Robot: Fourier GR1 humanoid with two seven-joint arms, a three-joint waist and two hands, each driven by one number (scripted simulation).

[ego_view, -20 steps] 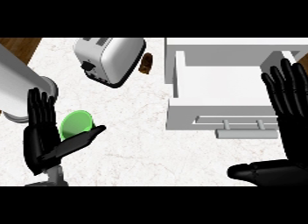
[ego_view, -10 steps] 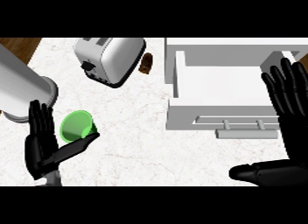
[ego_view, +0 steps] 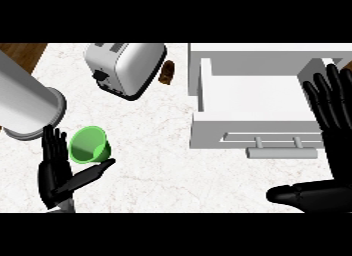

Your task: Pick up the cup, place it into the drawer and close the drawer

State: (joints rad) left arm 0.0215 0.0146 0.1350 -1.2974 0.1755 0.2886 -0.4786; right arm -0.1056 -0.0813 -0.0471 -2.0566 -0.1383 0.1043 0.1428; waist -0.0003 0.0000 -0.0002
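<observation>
Risk of tipping or nudging the green cup (ego_view: 89,145) away across the counter (ego_view: 160,150) if the left hand (ego_view: 63,172) closes off-centre, since the fingers stand straight beside it at about 8 o'clock, thumb spread below, nothing gripped yet. Compared with a second ago, left hand lower and nearer the bottom edge, cup barely shifted. Right hand (ego_view: 334,135) open at 3 o'clock, resting beside the open drawer (ego_view: 253,95), unchanged.
</observation>
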